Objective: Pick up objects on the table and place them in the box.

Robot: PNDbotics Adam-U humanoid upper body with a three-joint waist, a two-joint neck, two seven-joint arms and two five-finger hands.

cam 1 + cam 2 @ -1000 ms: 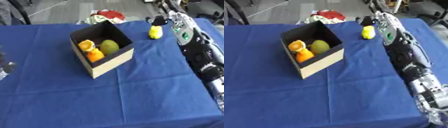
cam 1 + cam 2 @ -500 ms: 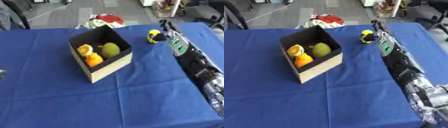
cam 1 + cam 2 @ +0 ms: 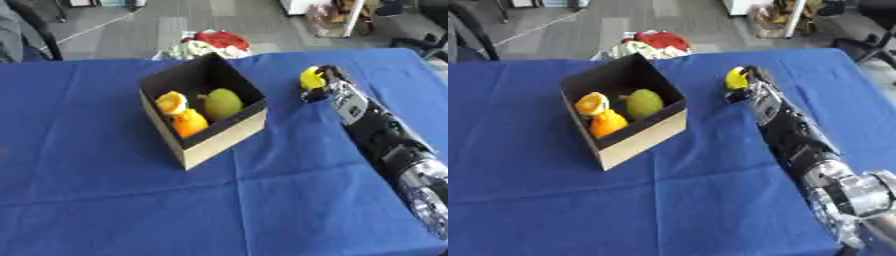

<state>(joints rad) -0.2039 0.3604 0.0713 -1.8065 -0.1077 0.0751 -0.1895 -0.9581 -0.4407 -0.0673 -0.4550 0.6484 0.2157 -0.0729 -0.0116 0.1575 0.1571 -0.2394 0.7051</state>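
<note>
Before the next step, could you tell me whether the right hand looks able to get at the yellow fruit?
Probably yes: the right hand is already at the yellow fruit, with nothing between them, though whether its fingers have closed on it cannot be seen.

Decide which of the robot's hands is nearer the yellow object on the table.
Right. The right hand is at the yellow object, fingers round it, right of the box. The left hand shows in neither view.
</note>
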